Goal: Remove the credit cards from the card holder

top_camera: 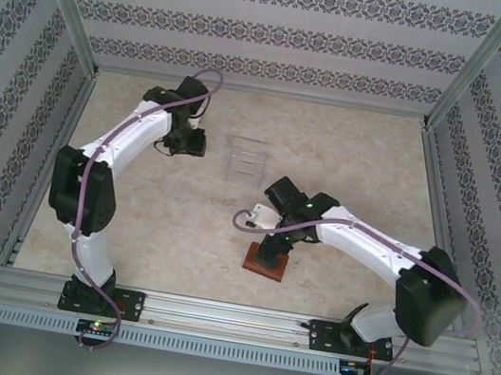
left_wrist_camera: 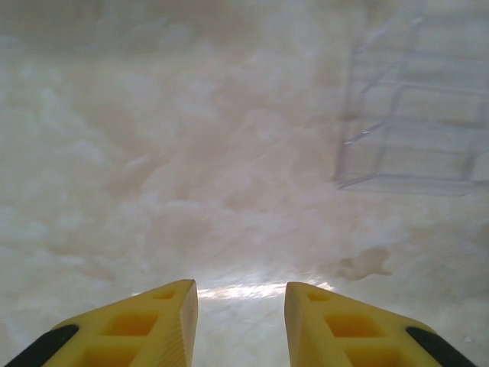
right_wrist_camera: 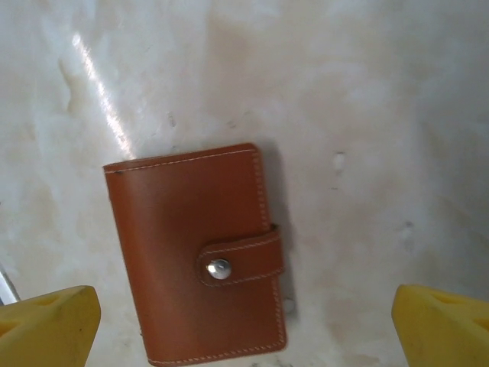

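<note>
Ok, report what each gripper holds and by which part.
Nothing is held. The left gripper is open over the table; the right gripper is open above the closed card holder.

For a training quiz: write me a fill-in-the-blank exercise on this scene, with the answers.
The brown card holder lies ___, its snap tab fastened.
The right tool hangs above it with jaws wide ___.
The left tool holds ___.
The clear rack stands nearer the ___ tool.
Missing words: closed; open; nothing; left.
</note>
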Action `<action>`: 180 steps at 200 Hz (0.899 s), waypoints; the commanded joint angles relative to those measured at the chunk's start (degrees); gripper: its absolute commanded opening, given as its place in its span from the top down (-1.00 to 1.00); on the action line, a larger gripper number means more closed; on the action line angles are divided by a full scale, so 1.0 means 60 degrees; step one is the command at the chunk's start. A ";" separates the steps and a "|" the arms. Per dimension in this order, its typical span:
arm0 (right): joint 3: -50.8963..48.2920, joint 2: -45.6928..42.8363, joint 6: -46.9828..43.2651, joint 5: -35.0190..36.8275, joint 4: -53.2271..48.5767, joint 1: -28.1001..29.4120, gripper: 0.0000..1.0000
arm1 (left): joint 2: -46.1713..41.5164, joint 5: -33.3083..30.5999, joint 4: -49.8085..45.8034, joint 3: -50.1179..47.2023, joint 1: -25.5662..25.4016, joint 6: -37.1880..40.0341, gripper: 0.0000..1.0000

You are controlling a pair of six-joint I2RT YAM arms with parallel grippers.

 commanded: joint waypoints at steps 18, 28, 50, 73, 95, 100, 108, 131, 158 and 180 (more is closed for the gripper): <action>0.0382 0.1066 -0.0490 -0.0011 -0.0465 0.0445 -0.96 | -0.1237 0.0101 0.0675 -0.1295 0.0824 0.0754 0.26; 0.0409 0.1297 -0.0499 0.0124 -0.0486 0.0527 -0.96 | -0.1388 0.0052 0.0634 -0.1406 0.0892 0.0761 0.25; 0.0439 0.1761 -0.0520 0.0388 -0.0486 0.0667 -0.96 | -0.1530 0.0196 0.0492 -0.1345 0.0913 0.0755 0.22; 0.0378 0.1994 -0.0523 0.0493 -0.0374 0.0794 -0.96 | -0.1682 0.0014 0.0277 -0.1324 0.0910 0.0837 0.20; 0.0342 0.2191 -0.0523 0.0715 -0.0321 0.0860 -0.96 | -0.1872 -0.0620 -0.0029 -0.1284 0.0910 0.1144 0.17; 0.0345 0.2239 -0.0531 0.0781 -0.0305 0.0869 -0.96 | -0.1911 -0.0764 -0.0099 -0.1270 0.0909 0.1217 0.17; 0.0353 0.2329 -0.0535 0.0849 -0.0323 0.0876 -0.96 | -0.1988 -0.0957 -0.0161 -0.1269 0.0919 0.1379 0.17; 0.0445 0.2592 -0.0565 0.0889 -0.0391 0.0891 -0.96 | -0.2142 -0.1398 -0.0132 -0.1403 0.0915 0.1784 0.15; 0.0504 0.2717 -0.0554 0.0730 -0.0443 0.0949 -0.87 | -0.2178 -0.1537 0.0197 -0.1771 0.0923 0.1827 0.15; 0.0589 0.2706 -0.0480 0.0653 -0.0451 0.0964 -0.71 | -0.2117 -0.1269 0.0282 -0.1918 0.0921 0.1629 0.14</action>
